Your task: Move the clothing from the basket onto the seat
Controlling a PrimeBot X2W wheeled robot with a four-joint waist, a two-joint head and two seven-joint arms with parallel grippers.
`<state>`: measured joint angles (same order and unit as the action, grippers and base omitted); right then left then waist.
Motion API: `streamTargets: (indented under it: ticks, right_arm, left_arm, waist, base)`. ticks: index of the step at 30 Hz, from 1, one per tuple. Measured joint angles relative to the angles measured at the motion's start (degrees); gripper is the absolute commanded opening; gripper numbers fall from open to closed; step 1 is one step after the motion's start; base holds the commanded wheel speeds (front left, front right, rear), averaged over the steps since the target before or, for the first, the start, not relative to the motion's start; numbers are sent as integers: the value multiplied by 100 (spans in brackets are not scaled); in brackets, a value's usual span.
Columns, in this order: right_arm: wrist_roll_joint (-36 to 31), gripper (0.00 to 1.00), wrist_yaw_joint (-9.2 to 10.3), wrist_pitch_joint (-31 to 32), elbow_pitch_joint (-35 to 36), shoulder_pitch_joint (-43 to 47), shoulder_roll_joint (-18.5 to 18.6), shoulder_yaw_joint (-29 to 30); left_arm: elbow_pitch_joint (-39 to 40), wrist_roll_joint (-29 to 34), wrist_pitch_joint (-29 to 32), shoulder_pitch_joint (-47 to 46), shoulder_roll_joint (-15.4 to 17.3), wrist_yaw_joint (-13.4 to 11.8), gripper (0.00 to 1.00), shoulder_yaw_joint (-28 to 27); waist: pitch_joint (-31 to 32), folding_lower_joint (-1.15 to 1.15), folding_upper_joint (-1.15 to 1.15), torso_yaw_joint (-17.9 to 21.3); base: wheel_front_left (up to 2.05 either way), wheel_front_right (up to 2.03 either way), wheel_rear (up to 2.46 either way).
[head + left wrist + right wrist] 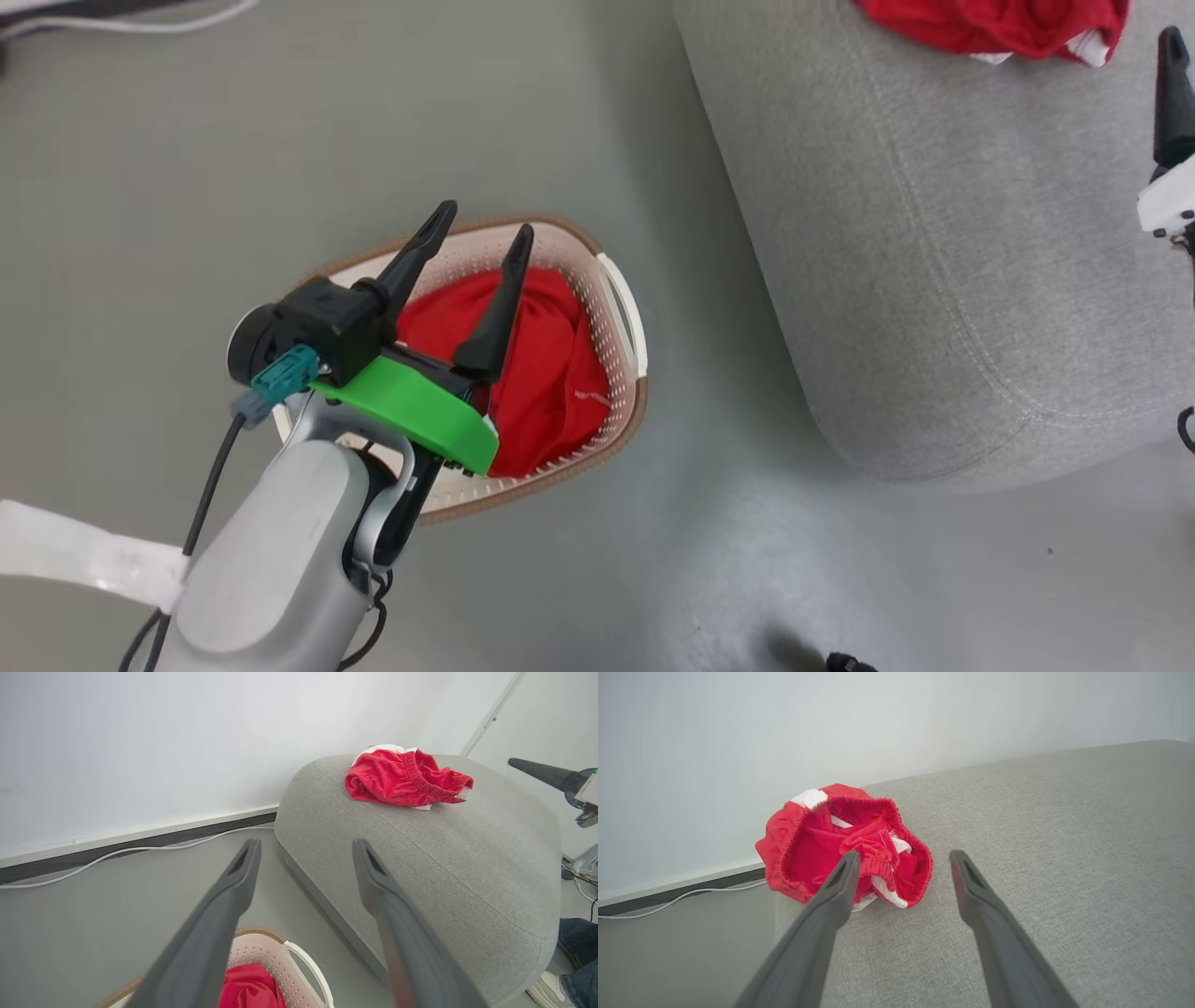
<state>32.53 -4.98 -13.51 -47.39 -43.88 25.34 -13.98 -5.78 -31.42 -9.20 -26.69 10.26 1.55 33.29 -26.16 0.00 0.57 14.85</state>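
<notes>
Head view, clothing (pixel 551 373) under fingers (pixel 495 317), apparently apart

My head cam looks steeply down on basket (pixel 607 373) and seat (pixel 934 280) corner. L wrist cam, above basket, faces seat; R wrist cam skims seat close. Both share red garment (pixel 402 779).

Red clothing (pixel 551 373) in basket (pixel 624 303), on seat (pixel 934 243)
</notes>
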Motion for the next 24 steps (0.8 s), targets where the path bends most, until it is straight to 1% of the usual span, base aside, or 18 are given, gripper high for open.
streamTargets:
  ticks: [3,6,9,12,17,22,24]
  right_arm:
    - [-75,100,-7,-18,158,15,-23,-65]
    - [-82,100,-32,-42,302,109,-119,-114]
    - [-125,100,-56,-43,438,267,-232,-225]
    - [-243,100,-55,-63,581,401,-330,-346]
    - [-294,100,-55,-86,840,584,-583,-465]
    - [-437,100,-36,-91,1045,880,-751,-539]
    - [-437,100,29,-91,1172,1010,-851,-545]
  left_arm:
    - [-121,-29,-124,85,-32,-1,100,-87]
    - [-232,-74,-225,151,-38,-8,100,-201]
    - [-334,-122,-297,259,-40,-66,100,-343]
    - [-426,-272,-354,402,-36,-170,100,-511]
    - [-581,-331,-427,669,-19,-310,100,-788]
    - [-679,-338,-458,932,22,-416,100,-987]
    - [-691,-359,-500,1028,37,-428,100,-1074]
  waist:
    - [195,0,0,-23]
    - [389,0,0,-80]
    - [570,0,0,-175]
    - [730,0,0,-308]
    - [989,0,0,-568]
    - [1245,0,0,-835]
    - [1348,0,0,-941]
  base:
    - [0,0,0]
    - [0,0,0]
    - [0,0,0]
    - [0,0,0]
    - [0,0,0]
    - [0,0,0]
    - [0,0,0]
